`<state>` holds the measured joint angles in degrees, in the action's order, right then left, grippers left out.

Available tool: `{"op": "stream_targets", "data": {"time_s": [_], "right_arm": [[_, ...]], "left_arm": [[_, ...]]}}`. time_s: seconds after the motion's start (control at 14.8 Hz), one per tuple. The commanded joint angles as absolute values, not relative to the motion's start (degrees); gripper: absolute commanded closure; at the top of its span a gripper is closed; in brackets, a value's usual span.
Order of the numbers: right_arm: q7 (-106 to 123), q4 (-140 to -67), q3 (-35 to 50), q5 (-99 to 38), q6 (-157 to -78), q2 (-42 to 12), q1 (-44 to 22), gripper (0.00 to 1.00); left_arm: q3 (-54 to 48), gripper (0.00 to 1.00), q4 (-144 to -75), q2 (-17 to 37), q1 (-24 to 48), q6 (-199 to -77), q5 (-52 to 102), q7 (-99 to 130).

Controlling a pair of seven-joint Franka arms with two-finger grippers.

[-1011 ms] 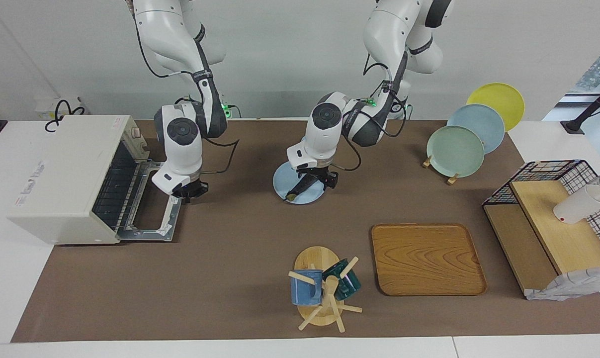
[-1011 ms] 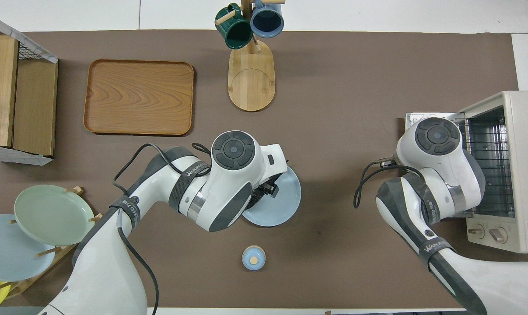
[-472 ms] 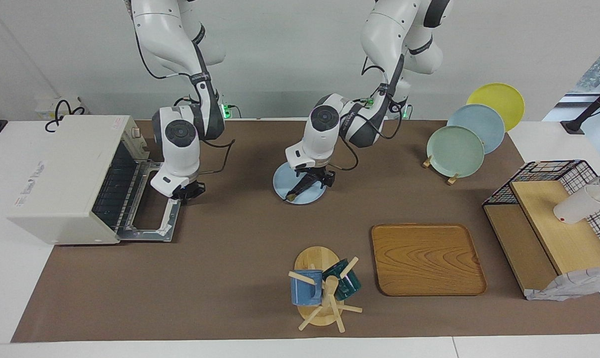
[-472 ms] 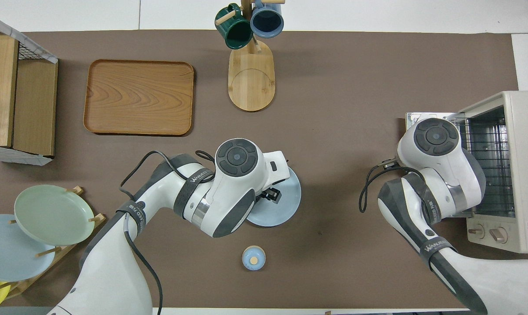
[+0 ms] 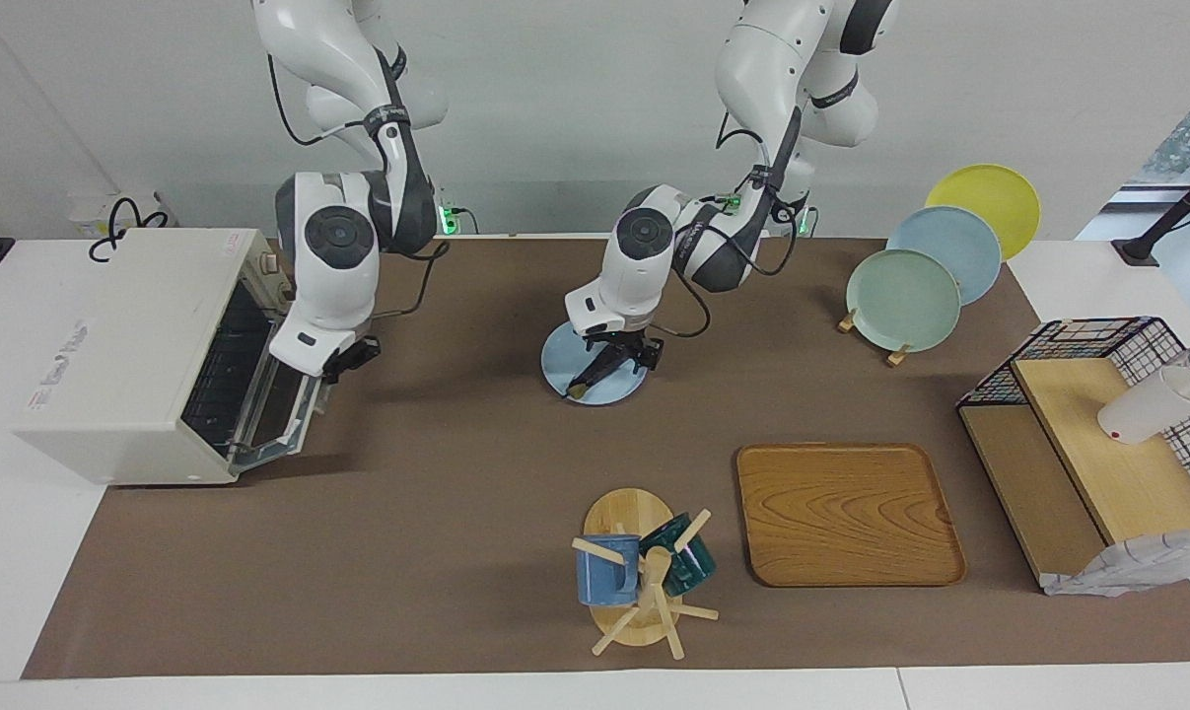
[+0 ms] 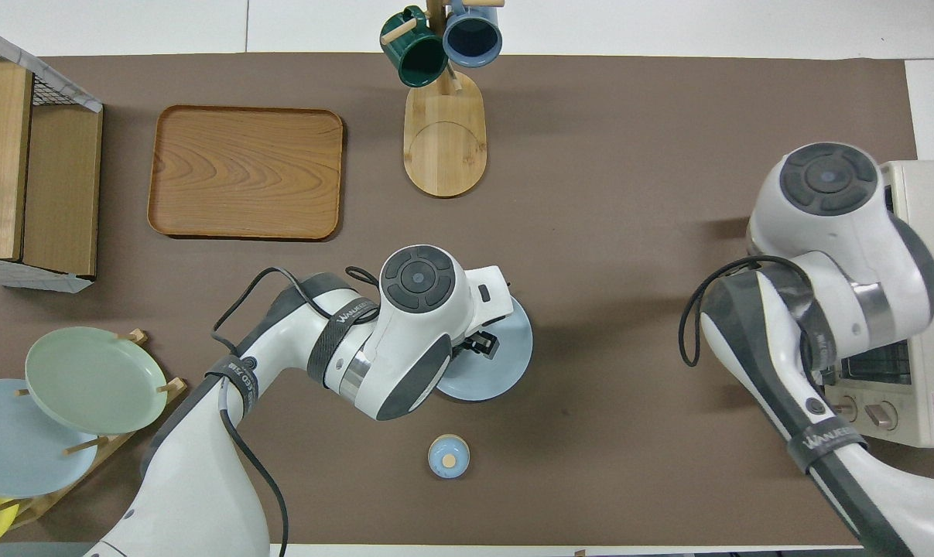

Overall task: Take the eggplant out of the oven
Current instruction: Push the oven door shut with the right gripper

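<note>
- Facing view: the eggplant (image 5: 595, 375) lies on the blue plate (image 5: 561, 367) at frame centre, out of the oven (image 5: 121, 355) at left. The left gripper (image 5: 622, 353) stands over it, fingers straddling its upper end; I cannot tell if they clamp it.
- The right gripper (image 5: 343, 360) sits at the half-raised oven door (image 5: 279, 409), likely closing it; fingers shut.
- Overhead view: the left arm hides the eggplant; the plate (image 6: 505, 363) shows at centre, the oven (image 6: 919, 309) at right edge.

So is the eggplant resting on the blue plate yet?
Touching. In the facing view the eggplant lies across the blue plate, its stem end at the rim, with the left gripper low over it.
</note>
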<state>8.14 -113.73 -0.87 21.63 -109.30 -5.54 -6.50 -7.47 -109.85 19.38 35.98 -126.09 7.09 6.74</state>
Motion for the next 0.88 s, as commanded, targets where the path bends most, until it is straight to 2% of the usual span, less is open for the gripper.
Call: {"op": "stream_targets", "data": {"time_s": [0.0,0.27,0.54,0.67,0.81], "right_arm": [[14.4,-113.0,-1.6,24.2,-108.9,-3.5,-1.2,1.00],[16.2,-112.9,-1.6,23.6,-106.9,-2.6,-0.5,1.00],[17.6,-110.8,-1.5,23.1,-101.4,3.0,-0.4,1.00],[19.4,-106.2,-1.2,20.1,-96.0,3.7,-1.1,0.96],[19.8,-104.2,-1.2,16.5,-92.9,3.8,-0.9,0.88]], "left_arm": [[-6.5,0.07,-110.5,18.8,37.0,-127.4,9.1,7.1],[-6.5,0.13,-110.8,18.7,37.1,-127.6,9.1,7.1],[-6.5,0.23,-111.1,18.6,37.0,-127.1,9.1,7.0],[-6.4,0.24,-111.2,18.5,37.0,-127.1,9.1,7.0],[-6.4,0.24,-111.5,18.5,37.0,-126.9,9.1,6.9]]}}
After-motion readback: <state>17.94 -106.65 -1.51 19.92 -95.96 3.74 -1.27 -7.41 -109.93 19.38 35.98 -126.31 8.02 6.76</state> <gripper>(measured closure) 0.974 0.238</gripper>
